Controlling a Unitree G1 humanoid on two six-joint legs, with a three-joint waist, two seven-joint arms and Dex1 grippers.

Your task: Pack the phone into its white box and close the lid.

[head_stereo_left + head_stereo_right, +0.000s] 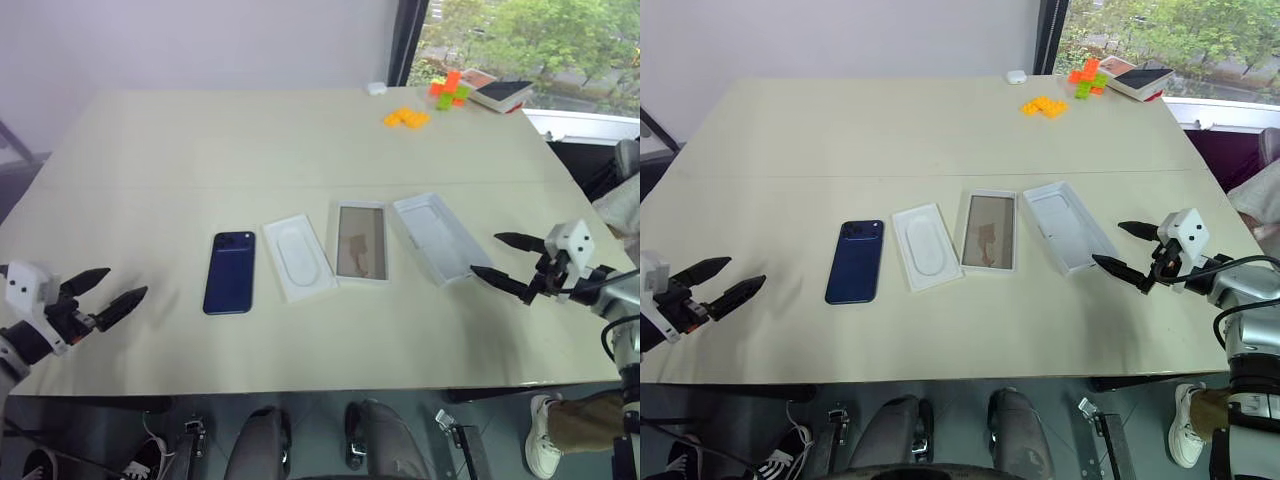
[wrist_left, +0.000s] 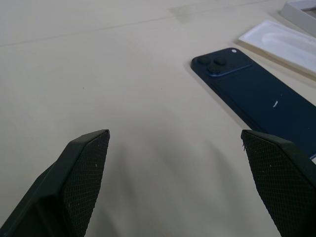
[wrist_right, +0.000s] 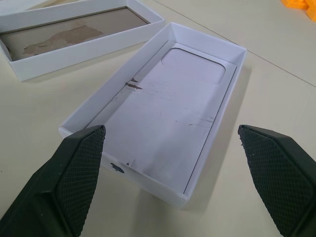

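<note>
Both pincers, left (image 1: 113, 291) and right (image 1: 505, 256), gape empty; glossy navy phone (image 1: 230, 272) lies camera-side up.

Row across table (image 1: 300, 140), left to right: phone (image 1: 230, 272), flat insert (image 1: 299, 259), white box (image 1: 360, 243), lid (image 1: 438, 237). Toy blocks (image 1: 406, 118) far behind, right. Grippers flank row, apart.

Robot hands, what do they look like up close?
Each gripper, left and right, has two pointed black fingers with a bumpy criss-cross texture. A small white box with dark dots sits on each wrist, and black cables run along the grey right arm.
</note>
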